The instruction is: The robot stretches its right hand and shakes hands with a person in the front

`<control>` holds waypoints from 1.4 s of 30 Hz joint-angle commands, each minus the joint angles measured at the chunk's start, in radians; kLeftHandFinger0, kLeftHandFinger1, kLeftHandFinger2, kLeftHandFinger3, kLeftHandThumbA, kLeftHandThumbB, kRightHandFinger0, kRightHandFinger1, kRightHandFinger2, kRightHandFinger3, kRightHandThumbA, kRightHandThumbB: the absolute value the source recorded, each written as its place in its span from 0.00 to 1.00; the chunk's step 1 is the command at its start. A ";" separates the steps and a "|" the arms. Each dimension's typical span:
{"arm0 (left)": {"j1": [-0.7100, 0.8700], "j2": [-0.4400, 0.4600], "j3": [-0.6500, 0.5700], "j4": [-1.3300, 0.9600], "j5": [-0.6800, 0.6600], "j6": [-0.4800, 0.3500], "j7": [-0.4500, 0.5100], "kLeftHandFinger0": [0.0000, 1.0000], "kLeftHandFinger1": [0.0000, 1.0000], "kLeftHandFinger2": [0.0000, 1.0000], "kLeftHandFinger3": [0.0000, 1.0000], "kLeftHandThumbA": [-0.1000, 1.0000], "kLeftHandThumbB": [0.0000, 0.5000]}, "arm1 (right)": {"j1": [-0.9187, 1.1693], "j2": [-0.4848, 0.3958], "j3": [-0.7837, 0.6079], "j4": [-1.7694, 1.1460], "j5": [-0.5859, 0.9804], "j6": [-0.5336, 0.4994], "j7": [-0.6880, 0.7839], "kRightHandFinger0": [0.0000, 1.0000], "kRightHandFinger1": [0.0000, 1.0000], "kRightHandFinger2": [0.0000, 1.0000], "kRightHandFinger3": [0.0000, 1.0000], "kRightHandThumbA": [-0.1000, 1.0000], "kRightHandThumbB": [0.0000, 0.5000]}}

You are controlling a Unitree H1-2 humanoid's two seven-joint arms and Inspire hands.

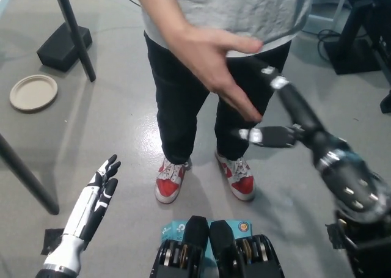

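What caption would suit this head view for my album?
Person's open hand apart from the robot's open black right hand; white left hand rests low.

The black right hand [278, 110] is reaching forward from the lower right on an extended arm, its fingers [259, 134] spread apart and holding nothing. It is sitting just beside the person's hand [214, 64], not clasped with it; the person's hand is hanging open, palm slack, fingers pointing down. The white left hand [98, 195] is resting at the lower left, fingers straight and slightly apart, pointing forward.
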 commanded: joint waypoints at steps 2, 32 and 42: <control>-0.007 0.012 0.004 -0.022 0.006 -0.017 0.001 1.00 1.00 1.00 1.00 1.00 0.20 | 0.070 -0.036 -0.106 -0.148 0.089 -0.062 -0.011 1.00 1.00 1.00 1.00 0.91 1.00; 0.033 0.000 0.006 -0.023 0.014 -0.027 0.014 1.00 1.00 1.00 1.00 1.00 0.17 | 0.302 0.052 -0.236 0.328 0.343 -0.440 0.026 1.00 1.00 1.00 1.00 1.00 0.66; 0.038 0.002 0.008 -0.026 0.000 -0.029 0.006 1.00 1.00 1.00 1.00 1.00 0.13 | 0.309 0.036 -0.202 0.316 0.313 -0.436 0.016 1.00 1.00 1.00 1.00 1.00 0.61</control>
